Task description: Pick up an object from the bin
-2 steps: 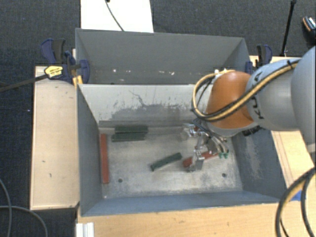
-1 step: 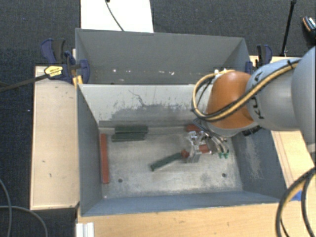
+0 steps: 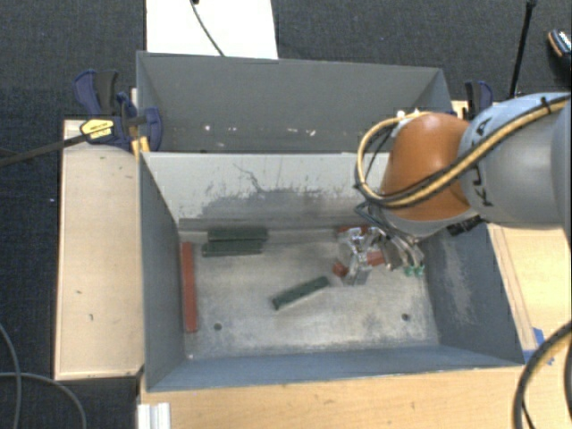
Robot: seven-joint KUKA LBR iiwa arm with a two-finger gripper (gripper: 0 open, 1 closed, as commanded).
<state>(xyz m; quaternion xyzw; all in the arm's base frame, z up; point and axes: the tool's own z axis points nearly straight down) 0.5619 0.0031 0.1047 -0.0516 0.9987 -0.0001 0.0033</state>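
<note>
Several things lie in the bin (image 3: 161, 266), and my jaws, spread or closed I cannot tell, hang low just beside the slanted dark green bar (image 3: 299, 293) mid-floor, so I judge this the approach: next, centre over it and close.

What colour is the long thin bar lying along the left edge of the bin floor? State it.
Red. The camera view shows the long thin bar plainly.

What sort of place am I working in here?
Probably a lab grasp-testing bench: a grey metal bin holding a few loose pieces, among them a red bar, a dark green block, a dark green stick, with the arm's hand inside.
</note>
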